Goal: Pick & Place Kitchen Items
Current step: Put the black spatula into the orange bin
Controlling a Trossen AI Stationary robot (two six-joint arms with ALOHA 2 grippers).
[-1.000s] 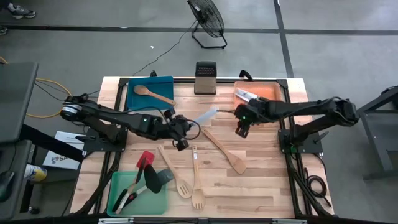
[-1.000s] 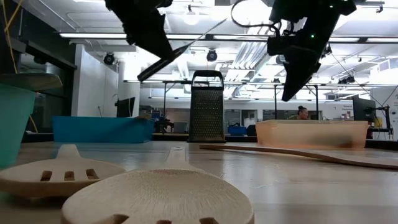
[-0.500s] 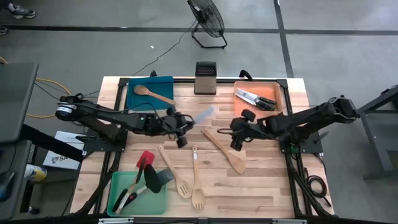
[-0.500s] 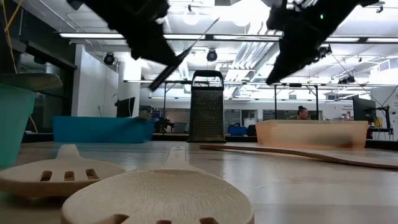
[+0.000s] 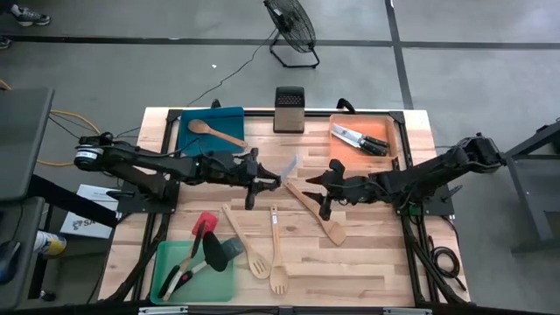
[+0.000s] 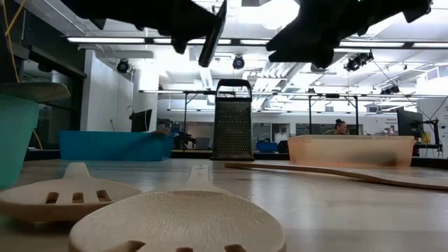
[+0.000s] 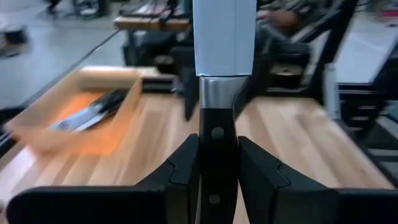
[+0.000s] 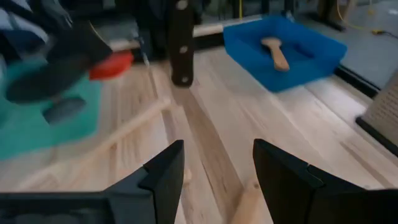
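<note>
A black-handled steel knife [image 5: 282, 170] is up in the air over the table's middle, with my left gripper [image 5: 264, 182] shut on it. My right gripper [image 5: 322, 191] hovers open just right of it, facing it, over the handle of a wooden spatula [image 5: 315, 210] that lies flat on the table. In the right wrist view the knife's butt end [image 8: 181, 62] hangs ahead of the open fingers [image 8: 163, 177]. Wooden forks and spoons [image 5: 262, 249] and a red spatula [image 5: 204, 225] lie at the near left. My left gripper pinches the knife's black riveted handle [image 7: 217, 134] between its two fingers, below the steel bolster [image 7: 217, 96]. The fingers come about level from the table's left and lie across the handle. The knife is clear of the table and steeply tilted, blade up, butt end [image 6: 205, 59] down.
A blue tray [image 5: 229, 118] with a wooden spoon stands far left and an orange tray [image 5: 394, 129] with knives far right. A metal grater [image 5: 289, 109] stands upright between them. A green tray [image 5: 223, 282] with utensils sits at the near left.
Both grippers have tipped up from pointing down to nearly level. My right gripper has gone toward the table's left and a little nearer, from beside the orange tray to the middle. My left gripper has edged right, and the knife has swung from a shallow slant to steeply upright.
</note>
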